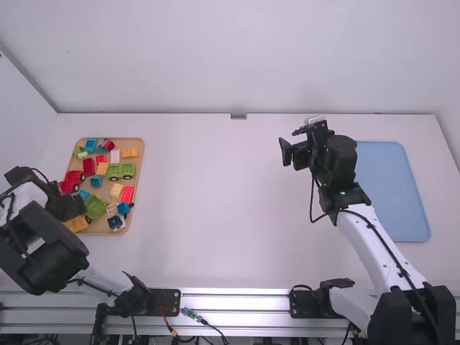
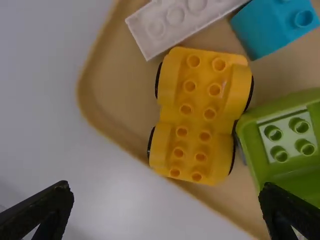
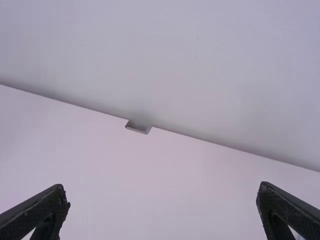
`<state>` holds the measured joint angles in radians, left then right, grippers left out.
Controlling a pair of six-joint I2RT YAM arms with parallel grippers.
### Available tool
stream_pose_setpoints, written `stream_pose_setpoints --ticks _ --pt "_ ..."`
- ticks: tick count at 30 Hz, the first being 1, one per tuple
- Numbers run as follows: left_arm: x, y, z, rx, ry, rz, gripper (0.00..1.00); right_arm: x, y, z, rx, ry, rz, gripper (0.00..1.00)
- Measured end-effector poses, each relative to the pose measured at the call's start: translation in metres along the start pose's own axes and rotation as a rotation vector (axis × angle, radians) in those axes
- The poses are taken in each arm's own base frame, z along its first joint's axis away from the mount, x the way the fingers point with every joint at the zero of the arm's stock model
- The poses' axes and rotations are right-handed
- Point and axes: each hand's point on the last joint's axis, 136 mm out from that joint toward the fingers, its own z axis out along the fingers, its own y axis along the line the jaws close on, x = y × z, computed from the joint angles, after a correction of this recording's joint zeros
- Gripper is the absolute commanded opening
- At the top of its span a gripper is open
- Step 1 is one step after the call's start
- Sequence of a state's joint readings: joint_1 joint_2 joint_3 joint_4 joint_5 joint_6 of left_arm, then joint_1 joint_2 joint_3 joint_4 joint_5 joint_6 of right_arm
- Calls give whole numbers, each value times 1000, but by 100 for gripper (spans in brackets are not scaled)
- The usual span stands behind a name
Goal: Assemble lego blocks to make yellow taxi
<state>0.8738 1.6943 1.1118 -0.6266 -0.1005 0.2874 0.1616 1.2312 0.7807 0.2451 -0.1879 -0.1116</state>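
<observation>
Over the yellow chassis [image 2: 197, 117], left gripper [image 1: 69, 207] pointing down, spread wide

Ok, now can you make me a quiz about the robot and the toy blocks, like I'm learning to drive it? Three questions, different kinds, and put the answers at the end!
1. True or false: the left gripper has its two fingers apart.
2. Fill in the blank: in the left wrist view, the toy piece with a pale four-stud panel is coloured ____.
3. Where does the yellow wheeled base lie?
a) on the light-blue mat
b) in the tan tray
c) between the right gripper's fingers

Key: 1 true; 2 green; 3 b
</observation>
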Motion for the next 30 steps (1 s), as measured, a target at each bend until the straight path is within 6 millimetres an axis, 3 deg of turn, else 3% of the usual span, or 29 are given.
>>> stream_pose_setpoints --ticks 5,8,12,13,15,23,30 --pt "7 4 13 -43 0 46 98 0 0 0 1 0 -3 99" --pt "10 5 16 -53 0 47 81 0 0 0 1 -2 1 99" --pt "7 5 18 -60 -19 49 74 -1 0 0 0 -6 4 99" --pt "6 5 18 -59 -21 49 75 -1 0 0 1 -6 5 99" --pt "3 3 19 -46 -41 51 86 -1 0 0 1 -6 6 99" --pt "1 -7 31 -9 -100 54 85 -1 0 0 1 -6 7 99" --pt "-2 -16 39 26 -150 56 91 -1 0 0 0 -6 9 99"
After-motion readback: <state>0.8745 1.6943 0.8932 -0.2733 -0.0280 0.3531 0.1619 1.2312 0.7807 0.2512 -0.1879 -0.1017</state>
